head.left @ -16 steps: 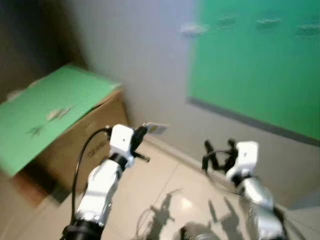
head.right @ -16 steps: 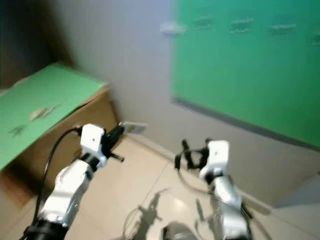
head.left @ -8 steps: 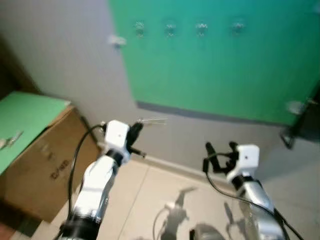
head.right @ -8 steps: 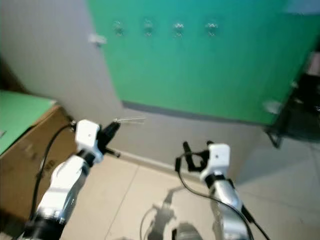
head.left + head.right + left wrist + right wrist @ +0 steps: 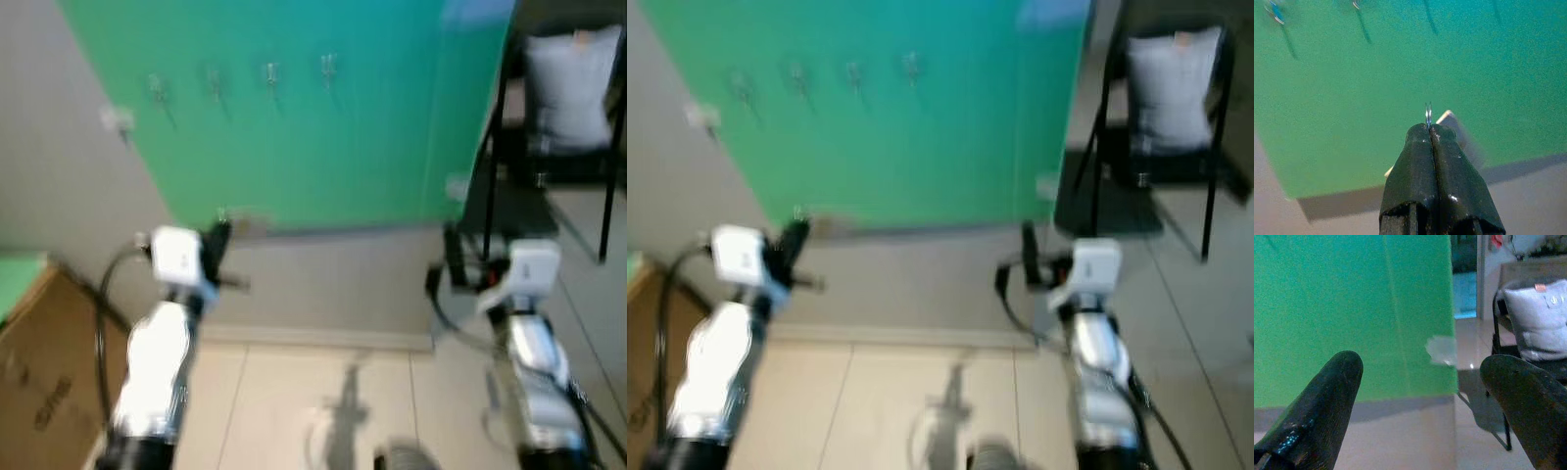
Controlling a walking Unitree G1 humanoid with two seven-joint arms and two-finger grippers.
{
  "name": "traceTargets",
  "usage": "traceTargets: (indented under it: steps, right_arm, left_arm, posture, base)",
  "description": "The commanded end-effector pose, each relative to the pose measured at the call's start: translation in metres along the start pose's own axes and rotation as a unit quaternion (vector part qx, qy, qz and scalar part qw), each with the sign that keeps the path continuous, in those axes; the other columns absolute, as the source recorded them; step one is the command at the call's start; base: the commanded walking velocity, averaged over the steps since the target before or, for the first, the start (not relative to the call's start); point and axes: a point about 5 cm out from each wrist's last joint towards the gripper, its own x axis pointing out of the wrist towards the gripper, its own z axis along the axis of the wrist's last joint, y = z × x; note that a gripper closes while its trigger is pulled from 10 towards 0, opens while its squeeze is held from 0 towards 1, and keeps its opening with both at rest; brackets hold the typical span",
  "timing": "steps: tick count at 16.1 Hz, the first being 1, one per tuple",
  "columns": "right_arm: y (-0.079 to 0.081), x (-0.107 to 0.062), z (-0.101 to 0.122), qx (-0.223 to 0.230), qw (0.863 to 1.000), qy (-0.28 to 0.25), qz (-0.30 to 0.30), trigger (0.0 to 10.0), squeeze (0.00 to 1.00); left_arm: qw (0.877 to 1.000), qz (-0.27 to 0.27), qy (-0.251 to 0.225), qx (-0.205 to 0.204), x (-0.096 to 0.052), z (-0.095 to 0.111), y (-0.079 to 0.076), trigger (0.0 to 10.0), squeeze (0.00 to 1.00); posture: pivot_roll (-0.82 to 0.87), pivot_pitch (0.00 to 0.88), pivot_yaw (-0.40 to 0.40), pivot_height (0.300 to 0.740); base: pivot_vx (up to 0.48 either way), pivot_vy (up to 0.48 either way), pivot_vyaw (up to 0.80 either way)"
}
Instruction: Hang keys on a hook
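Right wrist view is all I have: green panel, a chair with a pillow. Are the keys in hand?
Observer: Yes. The left gripper is shut on a thin metal key ring.
Operator: Where are the hooks?
Observer: Four hooks sit in a row high on the green panel, above the left gripper.
Operator: And my right gripper?
Observer: The right gripper is open, held up near the panel's right edge, holding nothing.

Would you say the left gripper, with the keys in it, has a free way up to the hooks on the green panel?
Probably yes. The left gripper is shut on the keys before the green panel, and nothing stands between it and the hooks above. They sit well higher, so the arm must rise.
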Motion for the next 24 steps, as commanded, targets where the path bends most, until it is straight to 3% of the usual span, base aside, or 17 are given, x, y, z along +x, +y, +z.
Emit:
traceTargets:
  steps: [1, 6, 11, 15, 24]
  right_arm:
    - [0.014, 0.0, -0.007, 0.012, 1.0, 0.018, 0.021, 10.0, 0.0]
    - [0.031, -0.004, -0.022, 0.028, 0.996, 0.056, 0.063, 10.0, 0.0]
    - [0.017, 0.004, -0.017, 0.014, 0.996, 0.06, 0.069, 10.0, 0.0]
    - [0.028, 0.008, -0.022, 0.027, 0.994, 0.066, 0.078, 10.0, 0.0]
    - [0.035, -0.004, -0.038, 0.03, 0.992, 0.09, 0.088, 10.0, 0.0]
  left_arm:
    - [1.0, 0.014, 0.022, 0.001, -0.006, -0.007, 0.008, 0.0, 0.0]
    - [0.999, 0.003, 0.052, -0.016, -0.002, -0.021, -0.003, 0.0, 0.0]
    - [0.998, -0.004, 0.055, -0.033, -0.003, -0.029, -0.024, 0.0, 0.0]
    - [0.999, -0.015, 0.039, -0.031, 0.011, -0.019, -0.025, 0.0, 0.0]
    - [0.998, -0.03, 0.044, -0.03, 0.022, -0.015, -0.02, 0.0, 0.0]
  posture:
    - [-0.24, 0.0, 0.127, 0.713]
    - [-0.26, 0.0, 0.132, 0.713]
    - [-0.26, 0.0, 0.084, 0.713]
    - [-0.25, 0.0, 0.095, 0.713]
    - [-0.24, 0.0, 0.105, 0.713]
  base:
    - [0.0, 0.0, 0.0]
    - [0.0, 0.0, 0.0]
    - [0.0, 0.0, 0.0]
    - [0.0, 0.0, 0.0]
    - [0.0, 0.48, 0.0]
